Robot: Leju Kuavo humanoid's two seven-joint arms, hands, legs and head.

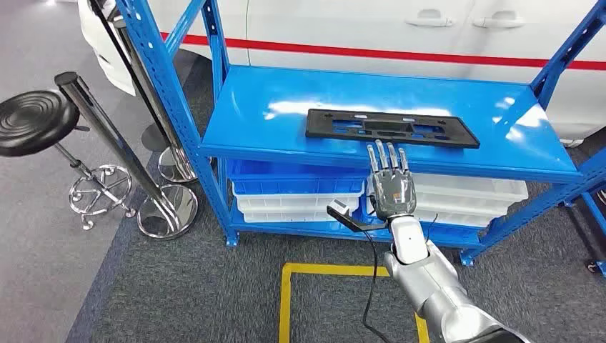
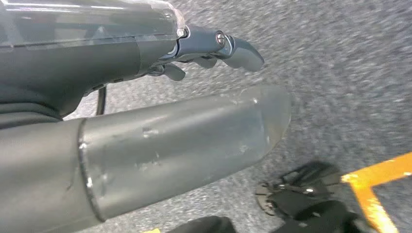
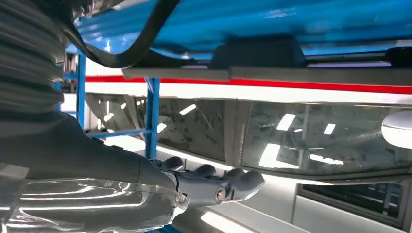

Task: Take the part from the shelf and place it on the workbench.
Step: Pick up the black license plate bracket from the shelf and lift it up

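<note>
Behind everything you have a white car [image 1: 400, 36] with a red stripe, close against the back of the blue shelf [image 1: 250, 114], so nothing can be pushed through that way. Grey carpet runs under the rack, with yellow floor tape [image 1: 287, 300] at your feet. Off to your left stand a chrome post [image 1: 114, 136] and a black stool [image 1: 32, 121], well apart from the working side.

Your part [image 1: 391, 128], a long flat black panel, lies on the shelf's top deck, near the front edge and right of centre. White bins [image 1: 300, 204] sit on the level below.

Your right hand [image 1: 390, 182] is raised in front of the shelf lip, just below the part, fingers straight and spread, holding nothing. Your left hand [image 2: 214, 48] hangs toward the floor, fingers open and extended, empty.

You look to be on the reach step; nothing is grasped yet. Next move, as I judge it: lift the hand over the front edge and close on the panel's near long side. Mind the slanted blue brace [image 1: 564, 50] on your right when you draw the panel out; straight back toward you is the open path.
</note>
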